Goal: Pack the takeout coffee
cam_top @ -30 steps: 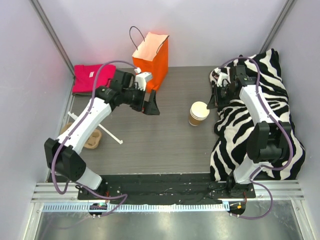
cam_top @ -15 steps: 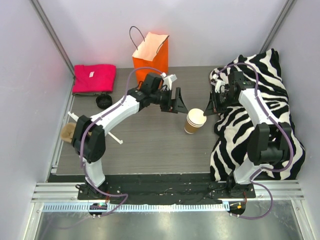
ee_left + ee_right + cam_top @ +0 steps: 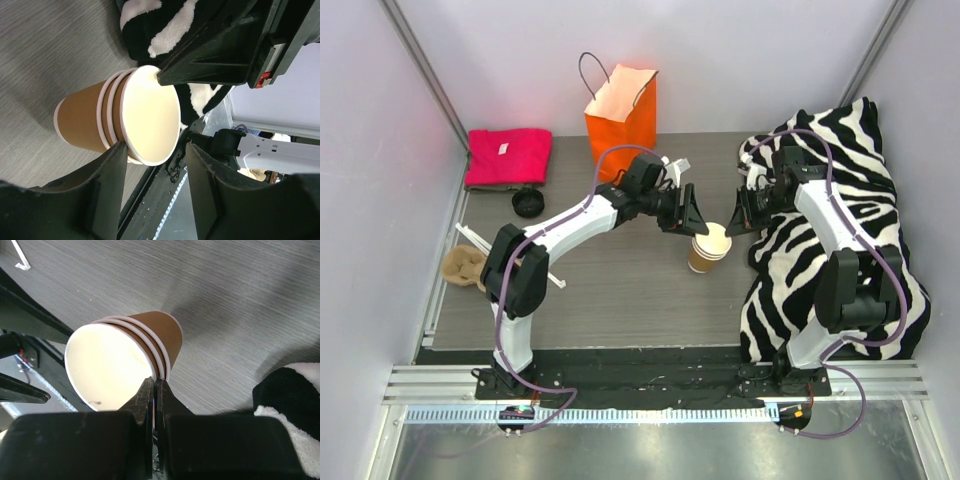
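- The takeout coffee [image 3: 708, 247] is a brown kraft-paper cup, white inside and lidless. It stands tilted at mid-table, just left of the zebra blanket [image 3: 840, 200].
- Three nested white rims show.
- The right gripper [image 3: 733, 222] pinches the right rim.
- The left gripper [image 3: 692, 222] has its jaws half open at the left rim.
- One black lid [image 3: 527, 203] lies far left, and one orange bag [image 3: 625, 120] stands far.

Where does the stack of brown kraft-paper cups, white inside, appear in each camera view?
Top external: brown kraft-paper cups, right of the grey table centre.
Left wrist: cups centre-left, mouth facing right.
Right wrist: cups centre-left, mouth toward the camera.
Shared landmark: black-and-white zebra-striped cloth beside the cups.
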